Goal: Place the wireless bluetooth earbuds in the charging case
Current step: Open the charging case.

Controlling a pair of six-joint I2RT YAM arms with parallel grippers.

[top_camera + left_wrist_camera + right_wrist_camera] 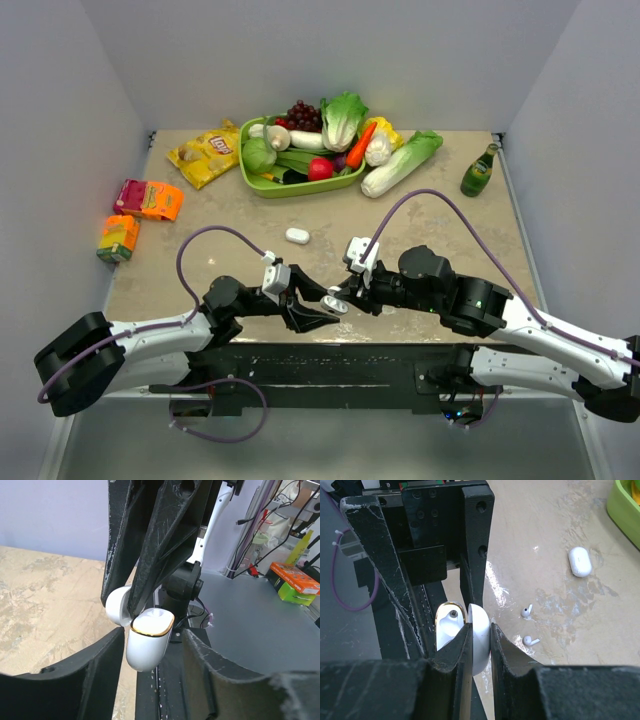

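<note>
An open white charging case with a gold rim (147,645) hangs in the air between both arms over the table's near edge (335,303). My right gripper (480,630) is shut on its flipped-up lid (479,617). My left gripper (152,637) has its fingers half open at the two sides of the case's base. The base's moulded wells (449,622) look empty. Two tiny white earbuds (526,611) (531,641) lie loose on the tabletop just beyond the case.
A second, closed white case (297,236) lies mid-table. A green tray of toy vegetables (262,182) stands at the back, with a chip bag (205,153) to its left and a green bottle (479,172) at the right. Snack boxes (148,199) sit far left.
</note>
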